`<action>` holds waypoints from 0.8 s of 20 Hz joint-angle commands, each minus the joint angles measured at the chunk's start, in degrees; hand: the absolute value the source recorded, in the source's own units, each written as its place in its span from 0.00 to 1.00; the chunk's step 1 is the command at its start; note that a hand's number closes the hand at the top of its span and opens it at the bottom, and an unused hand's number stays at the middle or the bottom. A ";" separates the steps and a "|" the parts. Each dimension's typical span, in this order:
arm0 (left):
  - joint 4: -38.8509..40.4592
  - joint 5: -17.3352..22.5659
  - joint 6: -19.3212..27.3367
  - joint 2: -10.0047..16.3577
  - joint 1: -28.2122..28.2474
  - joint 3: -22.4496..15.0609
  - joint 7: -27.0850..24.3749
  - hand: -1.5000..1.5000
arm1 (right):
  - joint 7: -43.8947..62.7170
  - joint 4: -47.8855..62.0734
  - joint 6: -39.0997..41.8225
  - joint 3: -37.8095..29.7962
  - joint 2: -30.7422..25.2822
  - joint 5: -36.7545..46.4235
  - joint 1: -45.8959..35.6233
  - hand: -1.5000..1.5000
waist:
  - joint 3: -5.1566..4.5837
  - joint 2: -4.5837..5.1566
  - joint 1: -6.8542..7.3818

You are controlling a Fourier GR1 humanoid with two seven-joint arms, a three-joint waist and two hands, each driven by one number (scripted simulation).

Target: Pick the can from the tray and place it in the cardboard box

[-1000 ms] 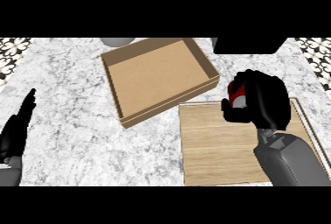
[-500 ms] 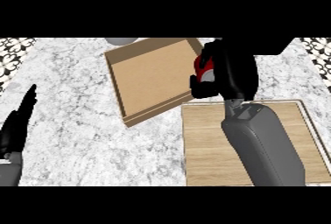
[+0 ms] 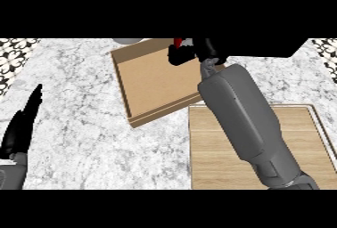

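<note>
1. The can [image 3: 179,42] is mostly hidden inside the curled right robot hand [image 3: 199,50]; only a red sliver (plus a fleck of white) shows.
2. That hand and its forearm [image 3: 244,120] cover the far right corner of the cardboard box [image 3: 154,80].
3. The forearm hides part of the tray [image 3: 299,138].
4. A pale round thing [image 3: 128,41], perhaps a bowl, is cut off at the top.

White, grey-veined marble counter [image 3: 79,133] across the whole view. Directly on it, far middle: open cardboard box [image 3: 154,80], low-walled, flat on its base, turned askew to the counter's edges. Near right: wooden tray [image 3: 309,142] with a pale raised rim, set square, running out of view at the near side. Box's near side just beside tray's far left corner; contact there hidden, cannot tell. At the far edge, just beyond the box's left corner: small pale round thing [image 3: 128,41], mostly cut off.
</note>
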 commanded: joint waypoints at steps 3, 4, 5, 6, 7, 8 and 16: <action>2.68 -0.63 0.06 -1.41 -2.79 -0.48 -1.56 0.50 | -4.22 20.37 -10.40 -2.85 0.33 -5.80 -10.26 1.00 | -0.04 0.59 0.97; 1.84 -0.42 -0.54 -0.30 -2.29 0.11 -0.29 0.50 | -6.49 22.45 -7.90 -7.08 0.33 -6.14 -13.65 1.00 | -0.01 0.62 0.97; 1.66 0.35 -1.26 0.59 -1.07 1.10 -1.96 0.50 | -8.38 25.29 -8.55 -8.03 -0.04 -6.35 -13.62 1.00 | -0.02 0.67 1.18; 0.11 -0.44 -0.65 0.06 -1.73 0.17 -0.42 0.50 | -8.24 27.99 -9.54 -8.71 -0.26 -5.95 -15.24 1.00 | -0.01 0.81 1.66; 1.46 -0.94 -0.34 -0.60 -4.36 -0.36 1.03 0.50 | -9.55 30.15 -12.47 -7.83 0.33 -6.36 -14.06 1.00 | -0.01 0.99 1.54; 1.50 -0.56 -0.94 -0.64 -2.87 -0.32 -0.82 0.50 | -10.50 32.33 -12.33 -8.81 0.33 -6.01 -16.09 1.00 | -0.03 0.97 1.68; 0.36 -0.84 -1.93 -0.43 -5.75 -0.97 1.03 0.50 | -6.87 43.62 -17.15 -12.56 0.33 -7.73 -18.88 0.00 | -0.04 1.77 3.59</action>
